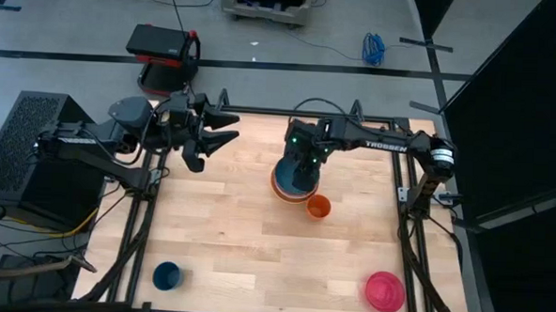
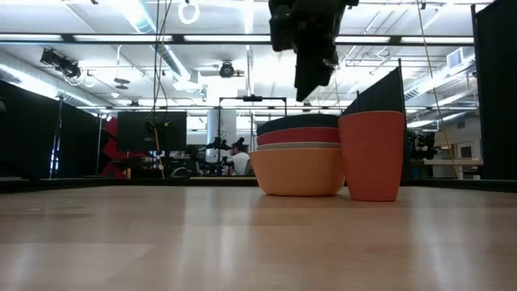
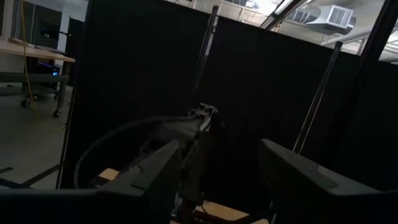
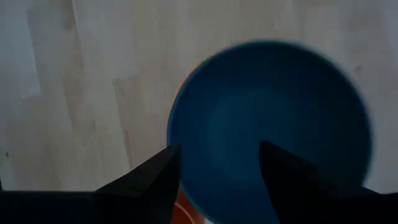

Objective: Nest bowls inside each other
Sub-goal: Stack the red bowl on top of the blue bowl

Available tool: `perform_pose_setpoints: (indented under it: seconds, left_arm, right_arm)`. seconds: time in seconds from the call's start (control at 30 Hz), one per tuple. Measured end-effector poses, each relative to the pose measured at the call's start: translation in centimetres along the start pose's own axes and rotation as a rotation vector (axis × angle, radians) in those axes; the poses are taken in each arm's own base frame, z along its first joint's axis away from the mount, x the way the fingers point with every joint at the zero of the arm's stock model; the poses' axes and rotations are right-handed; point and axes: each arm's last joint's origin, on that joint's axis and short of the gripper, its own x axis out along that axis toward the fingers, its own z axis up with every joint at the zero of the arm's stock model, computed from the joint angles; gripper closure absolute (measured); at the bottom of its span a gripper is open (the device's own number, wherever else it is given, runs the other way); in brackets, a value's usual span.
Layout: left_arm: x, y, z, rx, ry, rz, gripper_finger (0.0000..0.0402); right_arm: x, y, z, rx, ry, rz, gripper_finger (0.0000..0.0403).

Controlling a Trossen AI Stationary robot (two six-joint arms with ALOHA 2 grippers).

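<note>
A stack of 4 bowls [image 2: 299, 162] sits near the middle of the bench [image 1: 237, 229], toward the far side. From the low view the layers read clearly: an orange bowl [image 2: 297, 173] at the bottom resting on the wood, a thin white rim [image 2: 297, 146] above it, a red-orange bowl [image 2: 297, 136] next, and a teal-blue bowl [image 2: 297, 123] on top. All 4 sit level, each rim showing just above the one below. From above, the teal-blue one covers most of the stack, with an orange edge peeking out on the left side.

The 5th, a magenta-pink bowl [image 1: 385, 290], sits alone at the near right corner of the bench, well apart from the stack. A small orange cup [image 1: 319, 208] stands upright just beside the stack, and a small dark blue cup [image 1: 167, 275] stands near the front left.

The right claw [image 4: 217, 168] hangs directly above the stack, clear of the top bowl. Its 2 fingers [image 4: 149, 180] are spread apart with nothing between them, looking straight down into the teal-blue interior.

The left claw [image 1: 221, 133] waits off at the far left edge of the bench, raised, fingers parted and empty, facing a black curtain [image 3: 155, 74].
</note>
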Motion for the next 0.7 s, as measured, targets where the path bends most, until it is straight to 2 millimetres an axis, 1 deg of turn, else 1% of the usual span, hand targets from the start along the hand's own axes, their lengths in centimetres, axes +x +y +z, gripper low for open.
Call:
perform_pose_setpoints:
  seconds: [0.13,0.27,0.7]
  left_arm:
    - [0.0,0.1,-0.2,0.001,0.025,0.007,0.0197]
    - [0.0,0.4,-1.4,-0.020,0.136,0.037,0.0198]
    - [2.0,0.6,-4.7,-0.046,0.353,0.004,0.0201]
  right_arm:
    - [-0.9,-0.3,-0.3,0.003,0.047,-0.007,0.0208]
    - [-1.0,-0.2,-1.2,0.019,0.138,-0.011,0.0207]
    - [-4.0,1.6,-2.9,0.102,0.144,-0.006,0.0217]
